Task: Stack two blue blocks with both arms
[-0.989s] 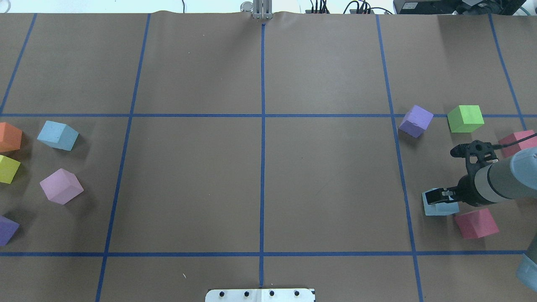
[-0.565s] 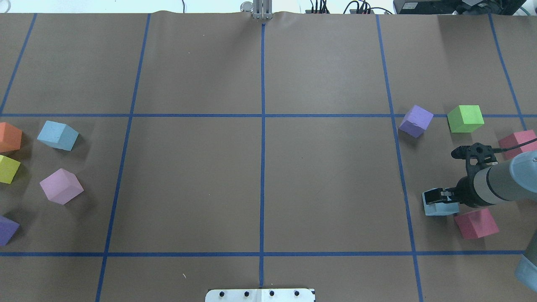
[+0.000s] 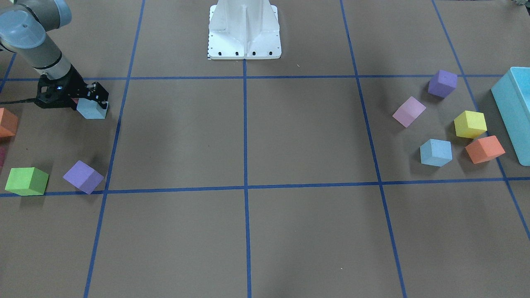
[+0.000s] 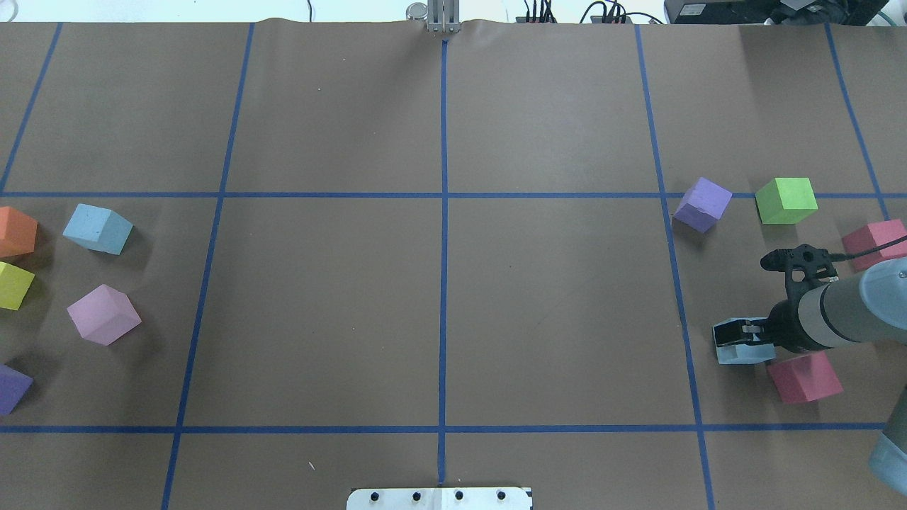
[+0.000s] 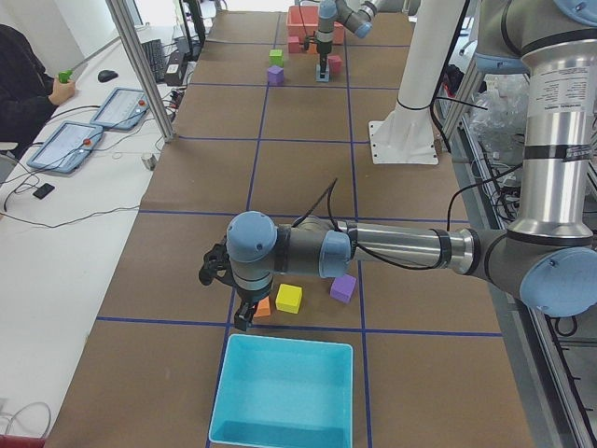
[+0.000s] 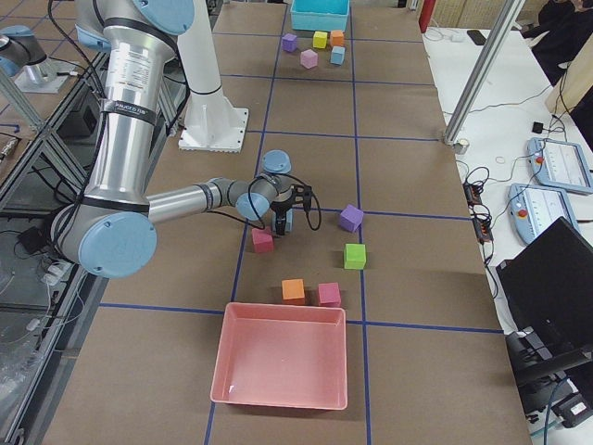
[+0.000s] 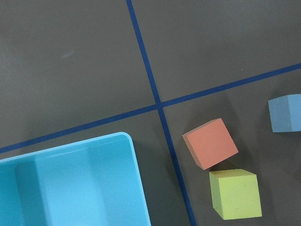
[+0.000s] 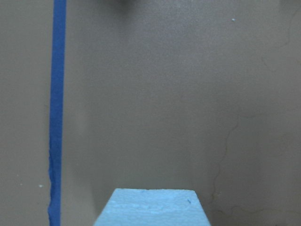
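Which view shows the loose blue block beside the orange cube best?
Overhead exterior: the blue block is whole and largest. Front-facing shows it whole, smaller; left wrist clips it at the edge; exterior right shows it tiny.

Spare foam cubes dot a brown table (image 4: 326, 304) gridded in blue tape (image 4: 444, 283).
Overhead view: orange cube (image 4: 14, 231), yellow cube (image 4: 13, 285) and pink cube (image 4: 104, 314) at left edge; purple cube (image 4: 701, 204), green cube (image 4: 785, 200) and red cube (image 4: 804, 377) at right.
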{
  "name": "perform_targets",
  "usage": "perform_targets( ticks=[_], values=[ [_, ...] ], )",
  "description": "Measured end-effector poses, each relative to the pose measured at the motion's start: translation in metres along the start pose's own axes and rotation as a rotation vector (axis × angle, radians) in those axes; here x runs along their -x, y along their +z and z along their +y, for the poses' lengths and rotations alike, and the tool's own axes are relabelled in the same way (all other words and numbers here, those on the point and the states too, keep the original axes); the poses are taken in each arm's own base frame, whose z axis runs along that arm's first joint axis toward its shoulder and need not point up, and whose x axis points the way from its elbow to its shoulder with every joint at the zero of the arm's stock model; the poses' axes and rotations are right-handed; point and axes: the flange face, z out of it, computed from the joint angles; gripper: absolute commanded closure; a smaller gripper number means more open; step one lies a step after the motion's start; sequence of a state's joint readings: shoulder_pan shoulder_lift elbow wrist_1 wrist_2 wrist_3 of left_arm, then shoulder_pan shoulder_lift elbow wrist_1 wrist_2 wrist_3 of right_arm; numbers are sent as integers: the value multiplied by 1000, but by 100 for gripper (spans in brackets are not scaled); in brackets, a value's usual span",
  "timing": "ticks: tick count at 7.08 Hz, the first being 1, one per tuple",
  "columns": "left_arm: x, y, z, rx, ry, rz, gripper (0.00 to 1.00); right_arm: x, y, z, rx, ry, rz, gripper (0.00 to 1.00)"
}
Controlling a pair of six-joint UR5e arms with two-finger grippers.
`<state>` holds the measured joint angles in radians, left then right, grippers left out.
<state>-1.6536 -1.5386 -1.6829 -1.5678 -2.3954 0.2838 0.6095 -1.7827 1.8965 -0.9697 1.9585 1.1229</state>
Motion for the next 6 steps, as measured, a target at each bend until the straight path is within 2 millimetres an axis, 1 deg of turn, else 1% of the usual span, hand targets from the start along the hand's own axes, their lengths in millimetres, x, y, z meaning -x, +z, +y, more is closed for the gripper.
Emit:
perform_targets(
  ticks=[1, 2, 3, 5, 6],
  values=[
    [0, 0, 0, 0, 0, 0, 2, 1, 0, 1, 0, -1, 0, 41],
    [0, 0, 0, 0, 0, 1, 2, 2, 1, 2, 0, -1, 0, 55],
    [0, 0, 0, 0, 0, 1, 2, 2, 1, 2, 1, -1, 0, 62],
    [0, 0, 0, -1, 1, 0, 2, 4, 0, 2, 2, -3, -2, 61],
    [0, 0, 0, -1, 1, 0, 2, 8, -3, 1, 1, -6, -11, 61]
  ],
)
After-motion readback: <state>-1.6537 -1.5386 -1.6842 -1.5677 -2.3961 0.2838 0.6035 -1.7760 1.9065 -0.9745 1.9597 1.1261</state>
